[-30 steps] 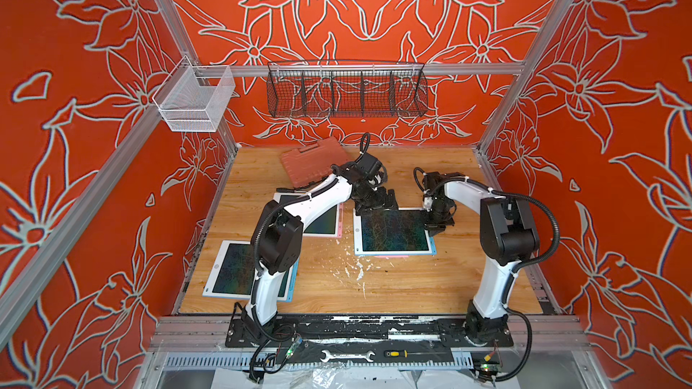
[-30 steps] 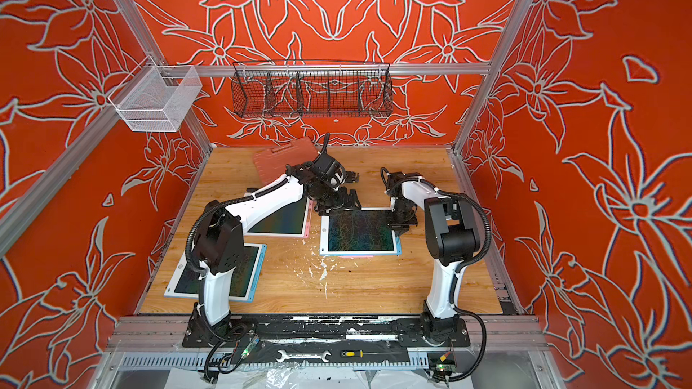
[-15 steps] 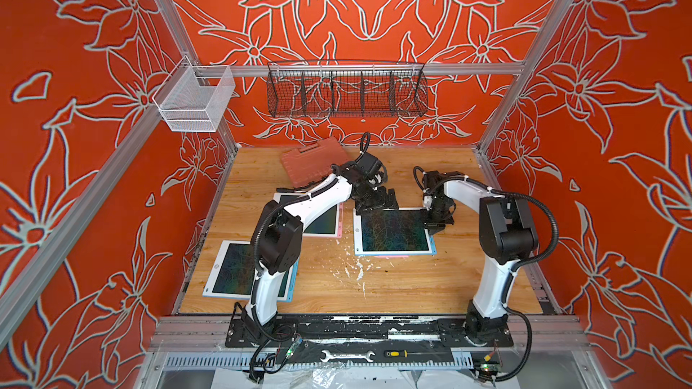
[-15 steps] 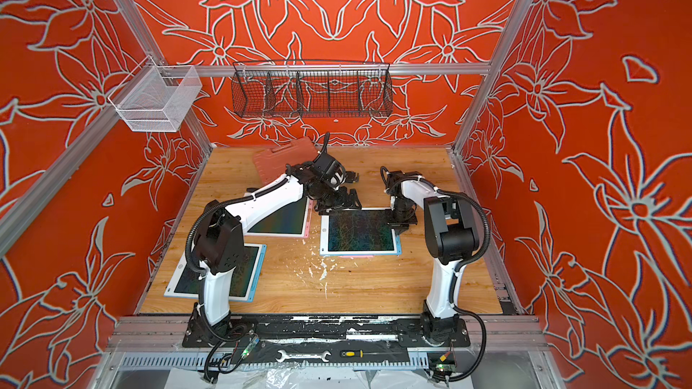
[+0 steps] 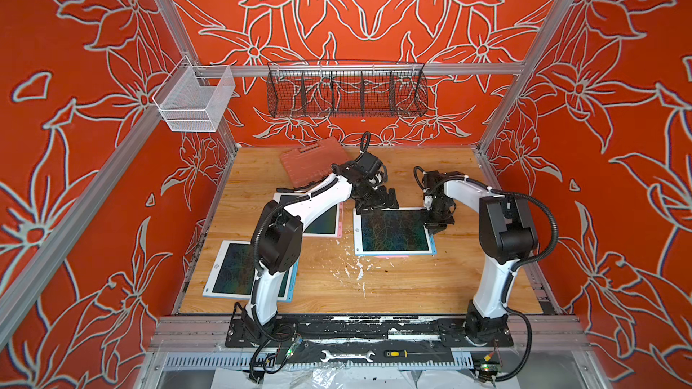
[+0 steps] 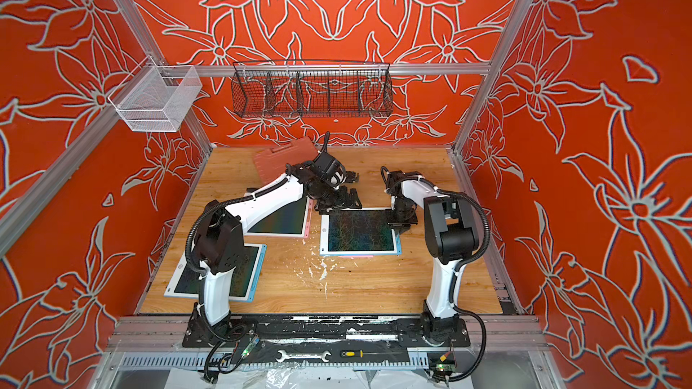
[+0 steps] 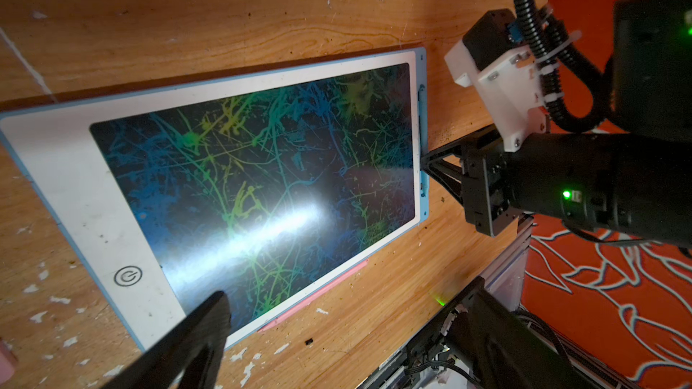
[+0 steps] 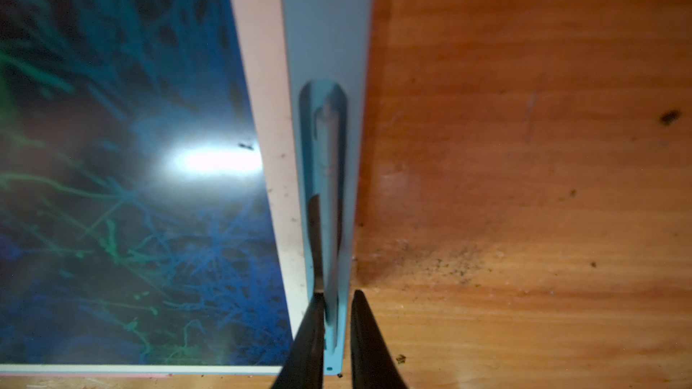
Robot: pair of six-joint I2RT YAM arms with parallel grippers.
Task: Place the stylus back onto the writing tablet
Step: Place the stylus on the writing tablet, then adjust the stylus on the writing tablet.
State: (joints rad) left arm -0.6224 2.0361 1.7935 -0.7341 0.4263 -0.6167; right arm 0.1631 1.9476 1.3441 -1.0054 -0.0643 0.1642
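Observation:
The writing tablet, white-framed with a dark scribbled screen and a light blue rim, lies flat mid-table. The light blue stylus lies in the slot along the tablet's right rim, also visible in the left wrist view. My right gripper points down at that rim, its fingers close on either side of the stylus. My left gripper hovers wide open over the tablet's far edge, holding nothing.
Two more tablets lie to the left, one pink-rimmed and one blue-rimmed near the front. A red tool case sits at the back. White flecks dot the wood. Wire baskets hang on the back rail.

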